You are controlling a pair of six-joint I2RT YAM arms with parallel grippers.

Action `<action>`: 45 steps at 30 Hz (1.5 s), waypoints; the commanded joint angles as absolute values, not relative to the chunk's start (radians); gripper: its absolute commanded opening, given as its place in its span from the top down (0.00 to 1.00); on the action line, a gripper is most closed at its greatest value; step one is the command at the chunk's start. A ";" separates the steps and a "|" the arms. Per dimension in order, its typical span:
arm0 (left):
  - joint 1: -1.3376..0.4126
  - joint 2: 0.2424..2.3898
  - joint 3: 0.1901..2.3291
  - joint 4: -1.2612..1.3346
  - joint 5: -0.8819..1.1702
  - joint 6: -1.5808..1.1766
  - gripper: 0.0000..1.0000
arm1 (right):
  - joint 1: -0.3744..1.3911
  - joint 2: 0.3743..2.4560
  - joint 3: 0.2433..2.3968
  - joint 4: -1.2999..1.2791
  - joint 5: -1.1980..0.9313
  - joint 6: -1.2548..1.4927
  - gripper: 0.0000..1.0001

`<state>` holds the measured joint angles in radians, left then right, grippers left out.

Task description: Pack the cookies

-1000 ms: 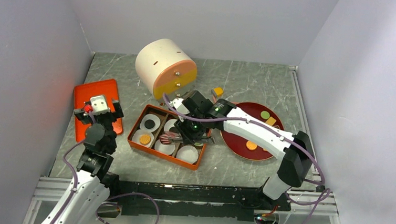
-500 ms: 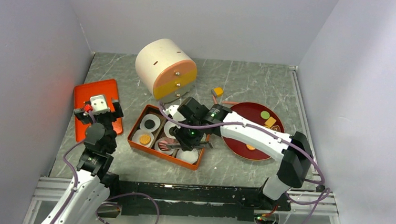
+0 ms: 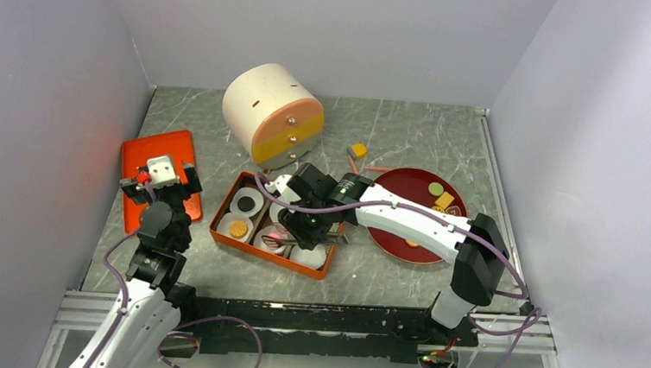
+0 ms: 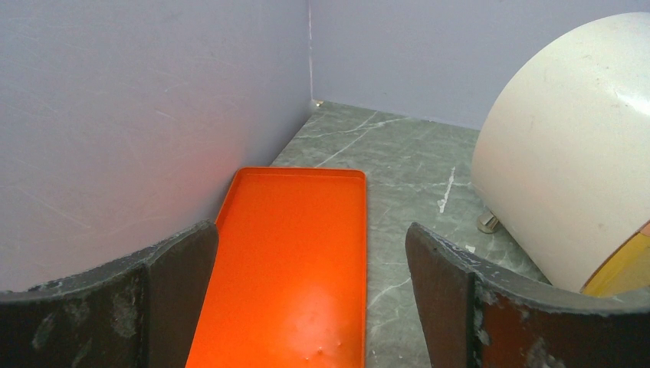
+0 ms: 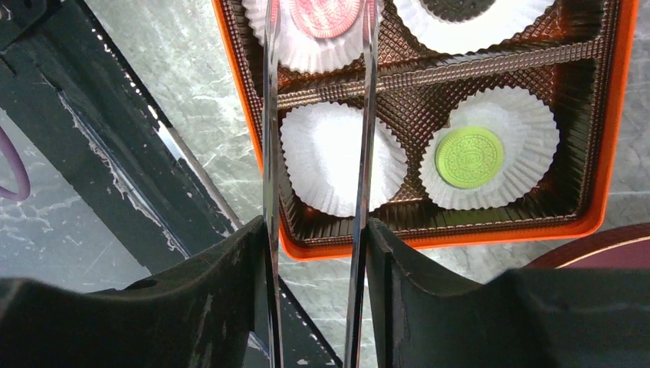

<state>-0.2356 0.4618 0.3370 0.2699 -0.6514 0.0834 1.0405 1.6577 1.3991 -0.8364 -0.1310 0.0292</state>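
Tweezers (image 5: 270,138) clamped in the right gripper (image 5: 314,238) should spread slowly, settling the pink cookie (image 5: 325,11) flat in its cup (image 5: 318,52); left gripper (image 4: 310,261) gapes wide.

Note the grey marbled table (image 3: 412,129). Directly on it you find a flat orange tray (image 3: 136,160) at the left and an orange compartment box (image 3: 267,255) at centre. A cream drum (image 3: 262,110) stands behind the box, and a dark red plate (image 3: 400,185) lies at the right. One pink-handled tool with a yellow-and-grey head lies between drum and plate.
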 commanded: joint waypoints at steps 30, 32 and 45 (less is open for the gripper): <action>-0.209 0.393 0.411 0.244 -0.493 0.087 0.03 | 0.960 1.407 1.431 -0.904 0.158 0.257 0.51; -0.209 0.379 0.410 0.251 -0.467 0.077 0.03 | 0.939 1.389 1.425 -0.932 0.196 0.282 0.51; -0.258 0.254 0.425 0.232 -0.344 0.021 0.03 | 0.718 1.327 1.379 -1.150 0.297 0.459 0.51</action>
